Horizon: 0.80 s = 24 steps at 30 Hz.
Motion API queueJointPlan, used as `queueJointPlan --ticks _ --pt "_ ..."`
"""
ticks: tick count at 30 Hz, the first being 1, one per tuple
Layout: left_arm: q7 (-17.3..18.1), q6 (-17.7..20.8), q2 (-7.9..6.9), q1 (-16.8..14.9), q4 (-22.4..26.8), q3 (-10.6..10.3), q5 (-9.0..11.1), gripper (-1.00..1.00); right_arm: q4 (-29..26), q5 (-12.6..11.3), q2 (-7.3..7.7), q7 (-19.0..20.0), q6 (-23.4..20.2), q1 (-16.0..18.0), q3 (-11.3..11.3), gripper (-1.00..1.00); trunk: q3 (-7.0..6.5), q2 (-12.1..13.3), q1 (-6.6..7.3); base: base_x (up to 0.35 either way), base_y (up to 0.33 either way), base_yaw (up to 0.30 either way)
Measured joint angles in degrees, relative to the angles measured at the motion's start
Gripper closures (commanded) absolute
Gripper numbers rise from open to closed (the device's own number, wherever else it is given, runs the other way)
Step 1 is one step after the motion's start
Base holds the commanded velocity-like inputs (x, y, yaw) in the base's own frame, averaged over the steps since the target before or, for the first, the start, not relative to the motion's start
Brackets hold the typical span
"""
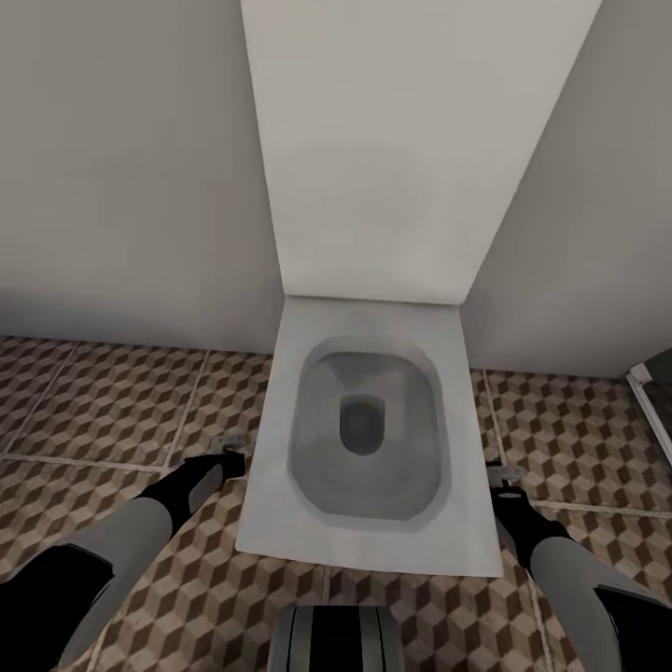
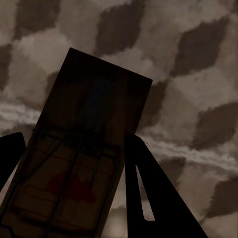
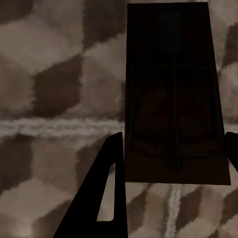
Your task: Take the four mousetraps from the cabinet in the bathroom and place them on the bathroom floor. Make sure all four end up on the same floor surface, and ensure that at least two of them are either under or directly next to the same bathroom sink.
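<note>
Each gripper clamps a mousetrap above the cube-patterned floor (image 1: 112, 411): the left gripper (image 1: 227, 451) at the toilet's (image 1: 369, 439) 9 o'clock holds one mousetrap (image 2: 84, 163), the right gripper (image 1: 502, 478) at 3 o'clock another trap (image 3: 173, 99).

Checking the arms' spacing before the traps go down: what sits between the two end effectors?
In the head view, the white toilet sits between the left end effector and the right end effector, over the patterned floor.

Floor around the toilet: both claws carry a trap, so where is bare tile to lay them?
Bare tile lies between toilet and wall on the left, and on the right. Straight ahead, the toilet blocks.
</note>
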<state>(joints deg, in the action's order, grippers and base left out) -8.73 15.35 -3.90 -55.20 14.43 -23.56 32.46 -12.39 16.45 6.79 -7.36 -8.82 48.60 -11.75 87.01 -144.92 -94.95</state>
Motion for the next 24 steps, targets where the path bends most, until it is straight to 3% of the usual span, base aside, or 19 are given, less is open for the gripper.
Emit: queueJointPlan --ticks 24 --pt "0.0 0.0 0.0 0.0 0.1 0.0 0.0 1.0 -0.1 0.0 0.07 0.0 0.0 0.0 -0.1 1.0 0.0 0.0 0.0 0.0 0.0 0.0"
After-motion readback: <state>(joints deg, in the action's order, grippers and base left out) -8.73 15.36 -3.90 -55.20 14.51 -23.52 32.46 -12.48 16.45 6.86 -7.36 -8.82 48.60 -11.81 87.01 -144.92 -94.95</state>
